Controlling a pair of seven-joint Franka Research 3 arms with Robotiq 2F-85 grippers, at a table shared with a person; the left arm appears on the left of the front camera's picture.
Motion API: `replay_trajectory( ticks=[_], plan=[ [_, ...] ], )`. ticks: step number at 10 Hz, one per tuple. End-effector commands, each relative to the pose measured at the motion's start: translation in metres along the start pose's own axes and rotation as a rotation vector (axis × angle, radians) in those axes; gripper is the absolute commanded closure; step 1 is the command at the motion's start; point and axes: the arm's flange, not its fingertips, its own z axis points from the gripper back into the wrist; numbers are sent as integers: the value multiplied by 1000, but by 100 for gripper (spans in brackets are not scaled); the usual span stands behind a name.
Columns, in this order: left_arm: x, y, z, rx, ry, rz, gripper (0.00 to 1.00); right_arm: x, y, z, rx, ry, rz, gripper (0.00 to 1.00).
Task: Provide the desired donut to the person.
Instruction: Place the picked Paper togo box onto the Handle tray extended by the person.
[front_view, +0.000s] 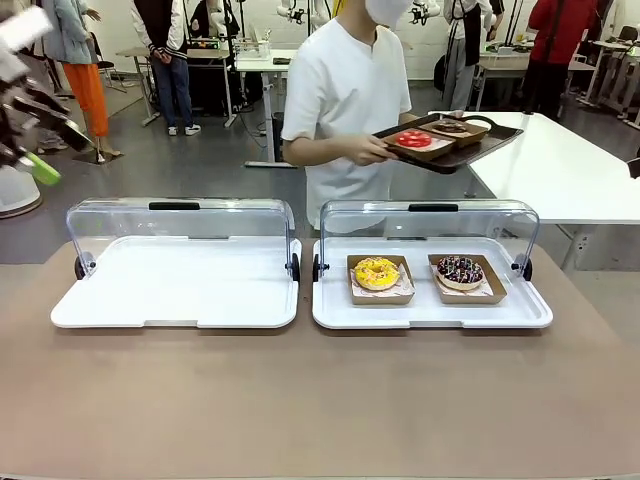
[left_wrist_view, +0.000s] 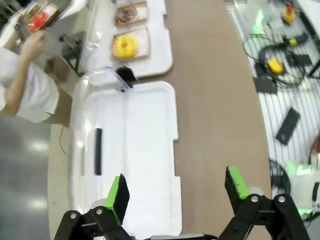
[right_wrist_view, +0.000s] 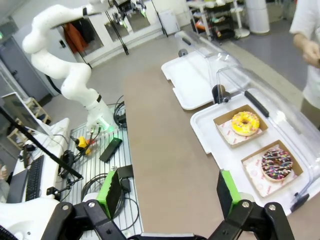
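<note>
On the brown table (front_view: 300, 400), 2 white trays (front_view: 175, 285).

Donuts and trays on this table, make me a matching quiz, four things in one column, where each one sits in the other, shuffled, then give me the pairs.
Things:
1. yellow donut
2. chocolate sprinkled donut
3. red donut
4. left white tray

Places or states:
A. on the dark tray the person carries
B. left box of the right white tray
C. nothing lying on it
D. right box of the right white tray

Pairs: 1-B, 2-D, 3-A, 4-C
</note>
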Motion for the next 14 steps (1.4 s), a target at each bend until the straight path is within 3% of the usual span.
replay_trajectory(
  ticks=[1,3,7,10,14],
  plan=[
    [-39,3,22,49,-176,141,0,1,0,-1,6,-15,11,0],
    [-86,-18,40,86,-366,253,0,1,0,-1,6,-15,11,0],
    [-150,-27,47,83,-420,550,0,1,0,-1,6,-15,11,0],
    [-168,-30,46,42,-418,488,0,1,0,-1,6,-15,11,0],
    [-165,-29,48,31,-421,383,0,1,0,-1,6,-15,11,0]
  ],
)
